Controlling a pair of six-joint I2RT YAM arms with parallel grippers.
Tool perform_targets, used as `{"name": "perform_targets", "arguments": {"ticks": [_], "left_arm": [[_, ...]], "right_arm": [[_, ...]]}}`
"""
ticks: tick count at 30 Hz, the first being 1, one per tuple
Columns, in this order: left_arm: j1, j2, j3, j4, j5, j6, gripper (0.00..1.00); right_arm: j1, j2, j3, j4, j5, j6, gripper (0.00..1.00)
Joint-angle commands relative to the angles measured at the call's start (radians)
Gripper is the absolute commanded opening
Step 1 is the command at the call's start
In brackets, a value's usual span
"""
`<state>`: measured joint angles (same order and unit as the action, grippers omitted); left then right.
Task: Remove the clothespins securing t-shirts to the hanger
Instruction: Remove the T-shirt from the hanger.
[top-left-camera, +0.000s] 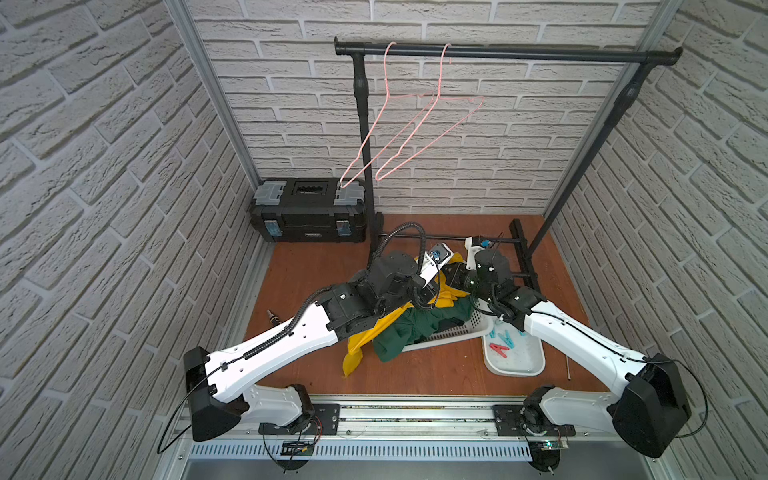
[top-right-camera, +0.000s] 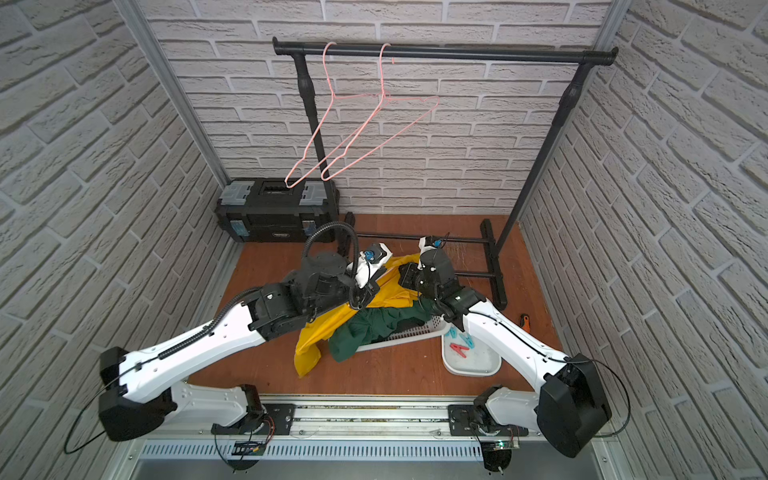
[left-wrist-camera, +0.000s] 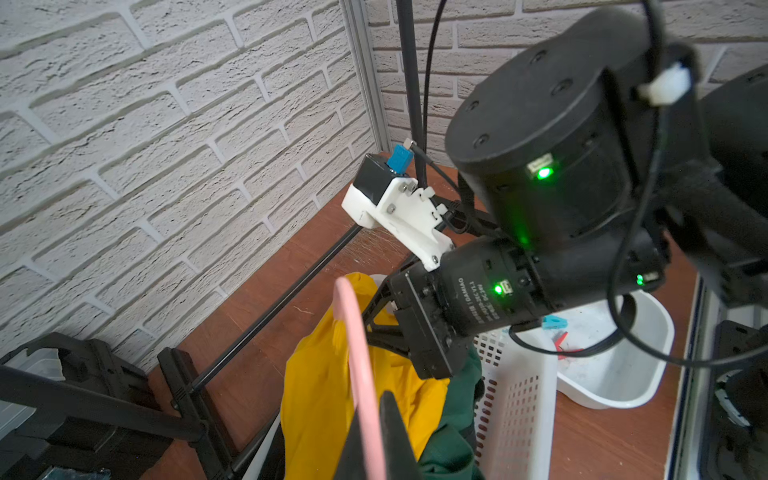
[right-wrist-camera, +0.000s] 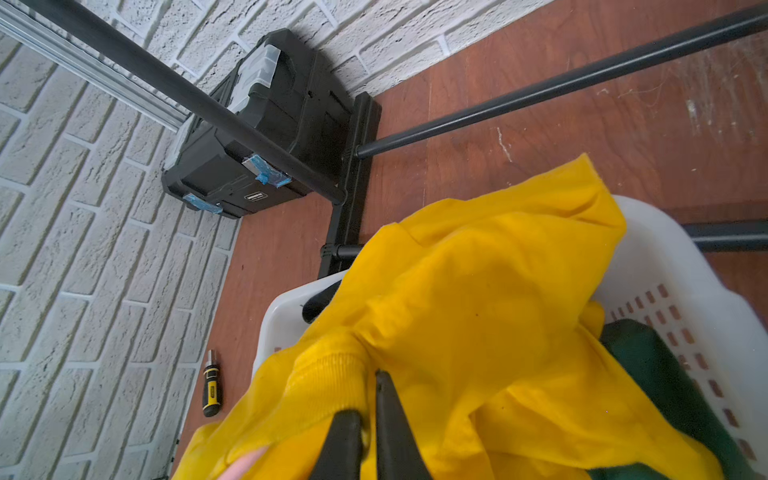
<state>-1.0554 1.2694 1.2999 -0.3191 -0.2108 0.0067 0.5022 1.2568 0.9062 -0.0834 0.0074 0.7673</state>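
Yellow t-shirt (right-wrist-camera: 478, 311) collar sits pinched between the right gripper's (right-wrist-camera: 365, 399) clenched jaws. The left gripper (left-wrist-camera: 372, 419) clamps the pink hanger (left-wrist-camera: 353, 332), with the clothespins (top-left-camera: 508, 338) well apart in the tray (top-left-camera: 519, 363).

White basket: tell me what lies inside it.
The yellow t-shirt lies on top, spilling over the rim; the dark green t-shirt lies partly under it. The floor of the basket and anything beneath the cloth are hidden.

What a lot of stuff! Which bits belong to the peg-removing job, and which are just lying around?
Job: yellow t-shirt, green t-shirt, pink hanger, clothespins, white tray.
Lying about: black toolbox, screwdriver.
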Motion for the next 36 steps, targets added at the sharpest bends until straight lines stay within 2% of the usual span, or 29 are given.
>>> {"name": "perform_targets", "arguments": {"ticks": [1, 5, 18, 22, 27, 36], "left_arm": [[-0.006, -0.041, -0.023, -0.012, 0.011, 0.018, 0.0], [-0.007, -0.08, -0.047, -0.043, 0.034, 0.022, 0.0], [-0.005, -0.249, -0.144, -0.097, 0.059, 0.029, 0.0], [-0.005, -0.298, -0.168, -0.066, 0.122, 0.032, 0.0], [-0.005, -0.347, -0.187, -0.024, 0.266, 0.041, 0.0], [-0.005, -0.301, -0.124, -0.123, 0.38, 0.059, 0.0]], "right_arm": [[0.0, -0.01, 0.042, -0.036, 0.069, -0.005, 0.08], [-0.027, -0.02, 0.065, -0.103, 0.111, -0.006, 0.03], [-0.144, -0.005, 0.054, -0.153, 0.065, 0.001, 0.03], [-0.15, 0.02, 0.039, -0.132, 0.042, 0.008, 0.03], [-0.151, 0.066, 0.038, -0.108, -0.006, 0.011, 0.03], [-0.152, 0.095, 0.086, -0.098, -0.021, 0.024, 0.03]]}}
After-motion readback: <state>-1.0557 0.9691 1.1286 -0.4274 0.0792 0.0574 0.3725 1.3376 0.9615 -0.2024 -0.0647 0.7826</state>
